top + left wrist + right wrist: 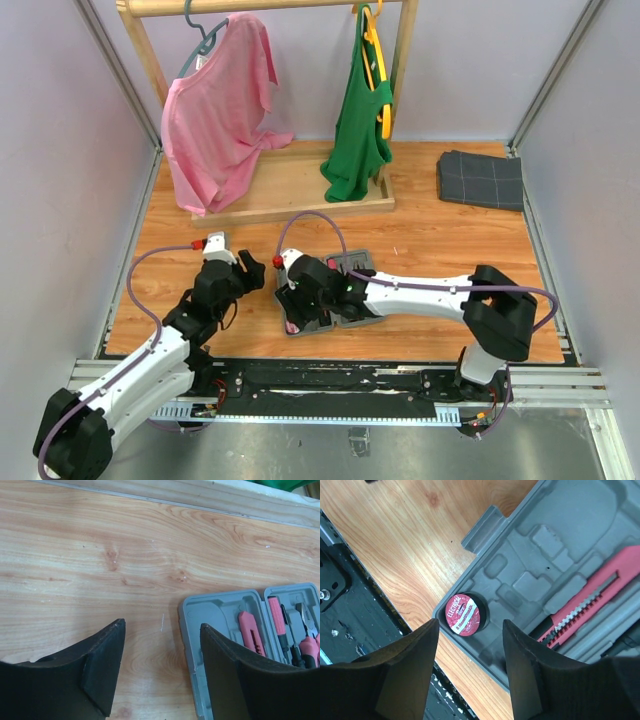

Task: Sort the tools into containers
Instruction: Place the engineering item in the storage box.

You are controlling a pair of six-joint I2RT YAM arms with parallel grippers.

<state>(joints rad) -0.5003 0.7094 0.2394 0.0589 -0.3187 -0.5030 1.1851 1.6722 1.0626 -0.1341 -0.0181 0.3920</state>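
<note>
as the round red roll (462,614) sits in a corner recess of the grey case (530,545), the right tool (470,625) hangs spread above it, apparently clear; the left tool (162,625), spread, holds nothing.

A pink shirt (215,120) and green shirt (355,130) are hung from a wooden rack (300,195); a folded grey cloth (480,180) is laid beside it.

White "ELECTRICAL" lettering on the round red roll (465,615), smaller line beneath it unreadable
</note>
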